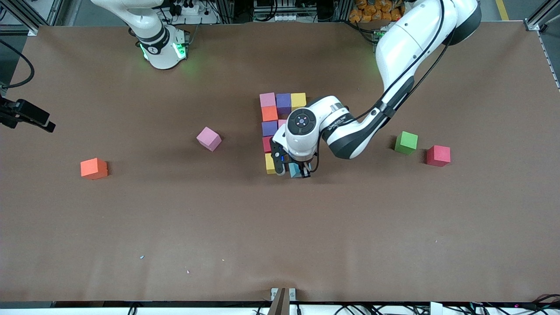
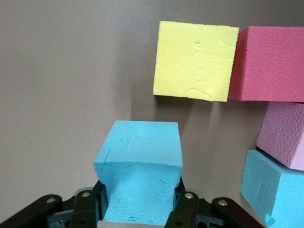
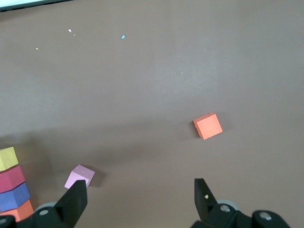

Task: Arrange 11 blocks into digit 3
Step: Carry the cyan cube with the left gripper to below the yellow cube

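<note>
The left gripper (image 1: 299, 171) clamps a light blue foam cube (image 2: 141, 166) beside the yellow foam cube (image 1: 270, 163) ending the half-built block column (image 1: 270, 131). Loose pink (image 1: 208, 138), orange (image 1: 93, 168), green (image 1: 406, 142) and red (image 1: 438, 155) cubes wait. The right gripper (image 3: 140, 199) hangs open, idle.
</note>
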### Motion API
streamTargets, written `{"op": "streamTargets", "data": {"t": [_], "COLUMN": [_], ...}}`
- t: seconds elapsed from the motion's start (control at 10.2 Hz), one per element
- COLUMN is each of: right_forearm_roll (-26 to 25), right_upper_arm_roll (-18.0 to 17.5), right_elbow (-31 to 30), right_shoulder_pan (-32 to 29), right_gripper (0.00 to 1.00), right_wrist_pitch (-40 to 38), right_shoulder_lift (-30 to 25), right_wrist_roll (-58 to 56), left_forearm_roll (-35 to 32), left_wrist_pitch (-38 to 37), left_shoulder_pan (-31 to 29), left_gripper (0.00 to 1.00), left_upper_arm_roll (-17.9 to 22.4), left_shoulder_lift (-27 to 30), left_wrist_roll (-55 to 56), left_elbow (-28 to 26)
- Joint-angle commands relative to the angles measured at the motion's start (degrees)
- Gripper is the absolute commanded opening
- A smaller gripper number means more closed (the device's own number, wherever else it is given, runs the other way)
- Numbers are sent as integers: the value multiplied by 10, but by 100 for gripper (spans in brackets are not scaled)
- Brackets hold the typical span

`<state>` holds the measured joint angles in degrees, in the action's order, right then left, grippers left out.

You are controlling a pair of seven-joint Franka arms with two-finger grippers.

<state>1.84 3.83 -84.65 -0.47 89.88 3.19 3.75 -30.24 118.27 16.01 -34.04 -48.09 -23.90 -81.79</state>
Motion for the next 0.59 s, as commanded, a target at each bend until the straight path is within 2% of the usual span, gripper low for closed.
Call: {"op": "streamTargets", "data": {"t": [0.0,0.39,0.49], "right_forearm_roll": [5,5,5], "right_upper_arm_roll": [0,0,0], "right_elbow": [4,4,4], "right_shoulder_pan": [-1,-1,-1], "right_gripper": [100,100,100], "right_wrist_pitch": [-3,-1,-1], "right_shoulder_lift": [1,1,1], "right_wrist_roll": [6,6,6], "left_forearm_roll": [-3,-6,-3], "left_wrist_pitch": [-23,-49,-51], "left_shoulder_pan": [10,39,49], "left_gripper": [10,10,10], "left_upper_arm_roll": [4,9,26], "left_shoulder_lift": [-19,-20,-19], "left_wrist_roll": [-26,-37,-48], "left_elbow": [24,24,25]}}
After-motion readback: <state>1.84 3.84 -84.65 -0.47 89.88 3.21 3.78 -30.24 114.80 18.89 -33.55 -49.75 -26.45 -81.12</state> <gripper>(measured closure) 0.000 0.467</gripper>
